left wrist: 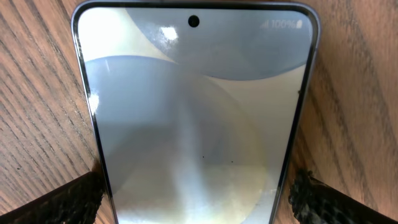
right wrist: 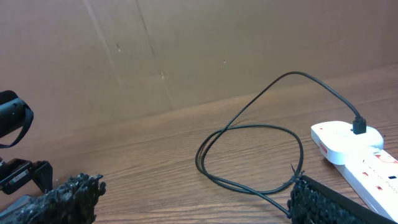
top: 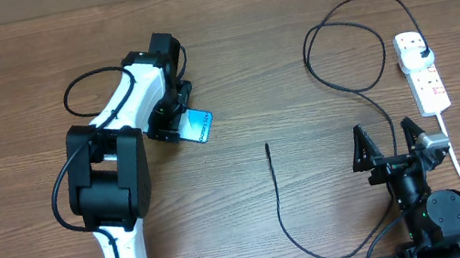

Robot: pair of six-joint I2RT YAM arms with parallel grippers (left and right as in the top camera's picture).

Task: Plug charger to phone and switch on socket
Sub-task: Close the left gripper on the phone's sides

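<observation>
Left pincer [left wrist: 196, 198] open around phone [top: 200, 126], left-centre of tabletop [top: 8, 71]; charger [top: 273, 178] tip lies loose mid-tabletop, plug seated in socket [top: 429, 83] far right; right pincer [top: 384, 132] spread wide, empty, just beside socket.

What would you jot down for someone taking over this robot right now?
Left gripper: open around the long edges of the phone, left of mid-table.
Right gripper: open, empty, just below the socket.
Charger: its plug sits in the socket; its connector tip lies loose mid-table, apart from the phone.
Done: plug in.
Left: join the tip to the phone and switch the socket on. The switch position is unreadable here.
</observation>
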